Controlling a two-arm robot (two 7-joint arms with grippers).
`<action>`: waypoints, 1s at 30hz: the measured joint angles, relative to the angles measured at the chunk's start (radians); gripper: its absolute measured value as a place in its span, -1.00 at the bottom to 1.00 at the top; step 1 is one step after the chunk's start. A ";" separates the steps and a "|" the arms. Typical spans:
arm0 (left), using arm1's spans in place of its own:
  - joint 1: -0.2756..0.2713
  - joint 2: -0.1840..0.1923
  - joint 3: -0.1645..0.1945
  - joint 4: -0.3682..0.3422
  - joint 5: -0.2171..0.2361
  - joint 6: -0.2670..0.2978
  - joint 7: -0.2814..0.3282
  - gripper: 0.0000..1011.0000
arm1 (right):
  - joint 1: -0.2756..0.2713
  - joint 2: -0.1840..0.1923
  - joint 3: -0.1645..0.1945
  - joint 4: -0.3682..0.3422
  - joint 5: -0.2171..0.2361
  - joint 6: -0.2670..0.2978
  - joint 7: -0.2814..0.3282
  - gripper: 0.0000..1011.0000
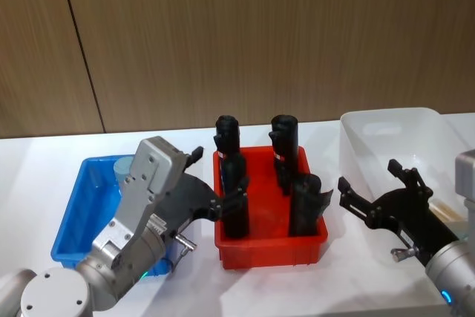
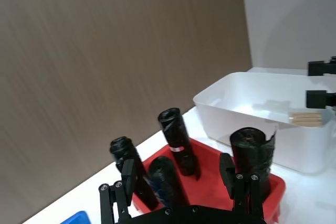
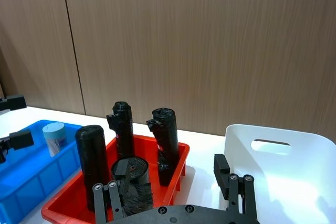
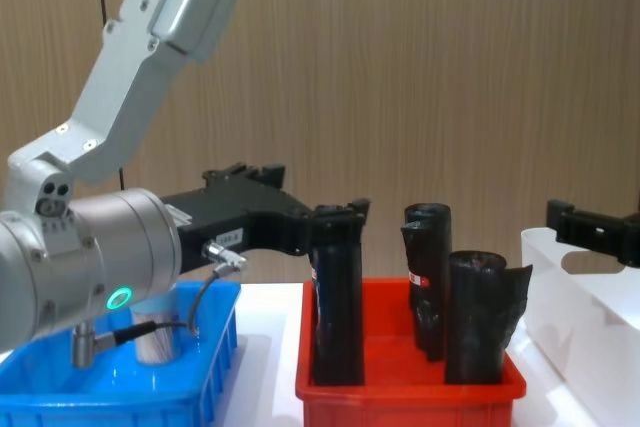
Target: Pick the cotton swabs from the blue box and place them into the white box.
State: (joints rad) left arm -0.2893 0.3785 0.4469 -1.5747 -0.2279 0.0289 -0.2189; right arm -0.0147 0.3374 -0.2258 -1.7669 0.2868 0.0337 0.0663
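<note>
Standing at the far end of the blue box (image 1: 74, 220), one jar of cotton swabs (image 1: 124, 167) is to the left of the left end effector (image 1: 208, 181) and a little behind it. This end effector hangs near the left wall of the red bin (image 1: 271, 246) of black rolls (image 1: 283, 139), with its fingers apart and nothing between them. A bundle of cotton swabs (image 2: 307, 119) lies inside the white box (image 1: 386, 120) on the counter (image 1: 30, 176), close to the right end effector (image 1: 369, 176), which is spread wide and empty over this box's near part.
</note>
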 joint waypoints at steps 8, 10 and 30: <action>0.025 0.002 0.004 -0.025 0.014 -0.008 0.100 0.99 | 0.000 0.000 0.000 0.000 0.000 0.000 0.000 0.98; 0.034 0.003 0.005 -0.034 0.019 -0.010 0.136 0.99 | 0.000 0.000 0.000 0.000 0.000 0.000 0.000 0.98; 0.053 0.004 0.008 -0.053 0.028 -0.016 0.208 0.99 | 0.000 0.000 0.000 0.000 0.001 0.000 0.001 0.98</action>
State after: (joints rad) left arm -0.2366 0.3821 0.4548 -1.6272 -0.1998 0.0132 -0.0109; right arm -0.0145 0.3374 -0.2258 -1.7665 0.2875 0.0341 0.0673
